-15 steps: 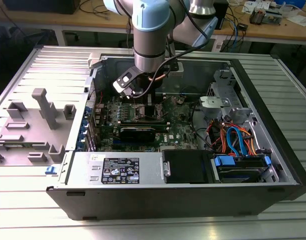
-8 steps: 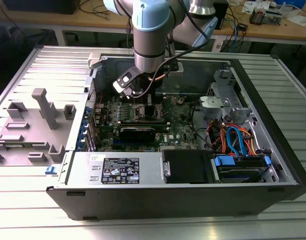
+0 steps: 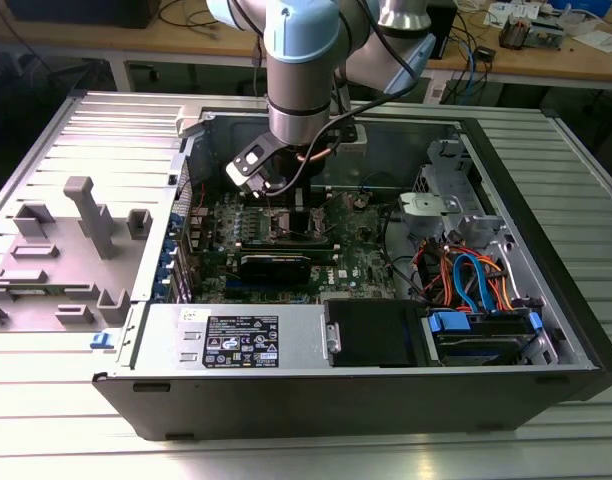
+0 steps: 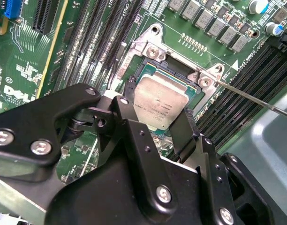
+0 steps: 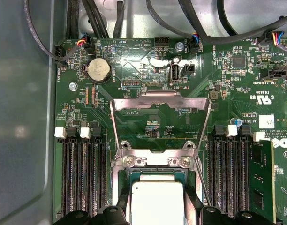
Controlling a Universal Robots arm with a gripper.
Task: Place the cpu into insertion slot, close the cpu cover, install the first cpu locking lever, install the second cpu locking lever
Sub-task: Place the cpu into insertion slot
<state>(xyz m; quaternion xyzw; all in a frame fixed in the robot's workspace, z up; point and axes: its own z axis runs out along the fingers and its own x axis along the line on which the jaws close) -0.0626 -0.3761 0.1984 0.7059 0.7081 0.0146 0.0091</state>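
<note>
1. Step in hand: the first one, getting the chip (image 4: 160, 98) into the socket (image 4: 148, 49). The later steps are not begun.
2. The claw (image 4: 155, 116) is closed narrow on the chip. One black finger presses each of two opposite edges, and the grey metal top shows between them in both wrist views.
3. The chip sits directly over the socket, inside its silver rim. From these angles I cannot tell whether it lies fully down in the recess or hangs just above it. In the second wrist view its far edge looks close to the rim's inner wall.
4. In the first wrist view the cover (image 5: 160, 97) is flipped back off the socket on its hinge, and the green board (image 5: 237, 84) shows through its window. So the socket is open from above and nothing blocks the chip.
5. A thin wire lever (image 4: 251, 96) angles away from the socket corner, unlatched and clear of the fingers.
6. The long black memory slots (image 4: 96, 37) run close by on both sides of the socket.
7. In the exterior view the arm (image 3: 301, 70) reaches down into the open computer case (image 3: 386, 400), which lies on the ribbed counter (image 3: 46, 420).
8. My judgement of what this step calls for: the chip must lie flat and square to the rim before the grip loosens. A tilted chip could rest on the socket's contacts.
</note>
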